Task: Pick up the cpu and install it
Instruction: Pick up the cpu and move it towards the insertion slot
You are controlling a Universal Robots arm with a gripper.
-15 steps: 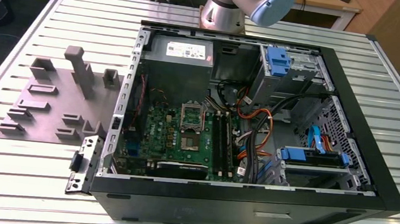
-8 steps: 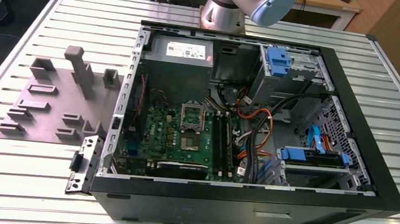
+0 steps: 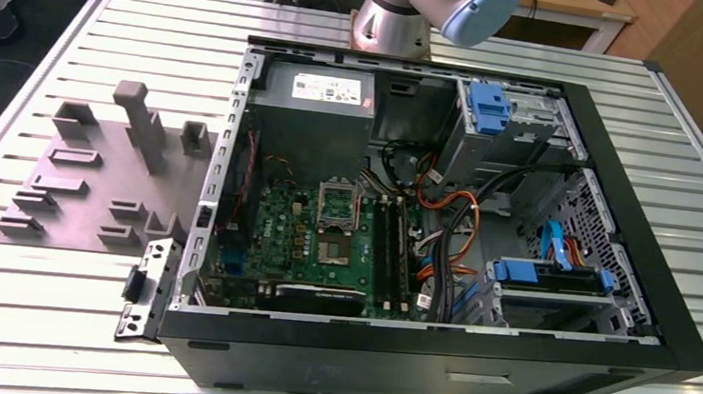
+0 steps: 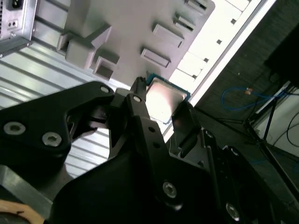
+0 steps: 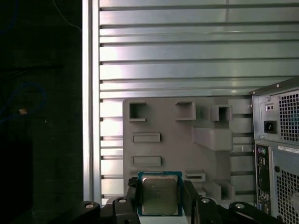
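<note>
First wrist view: gripper [image 5: 160, 198] clamped on the cpu [image 5: 160, 192] by its side edges, clear of the grey fixture plate [image 5: 173, 149]; exterior view adds the open case [image 3: 682, 350] and its socket frame [image 3: 337, 203].

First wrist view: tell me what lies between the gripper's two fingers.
The cpu, clamped by the gripper, a finger on either edge; both wrist views show it.

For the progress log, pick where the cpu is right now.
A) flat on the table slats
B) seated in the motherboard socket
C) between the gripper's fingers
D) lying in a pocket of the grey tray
C: in the first wrist view the cpu is clamped on two sides by the fingers of the gripper, with the tray well behind it.
</note>
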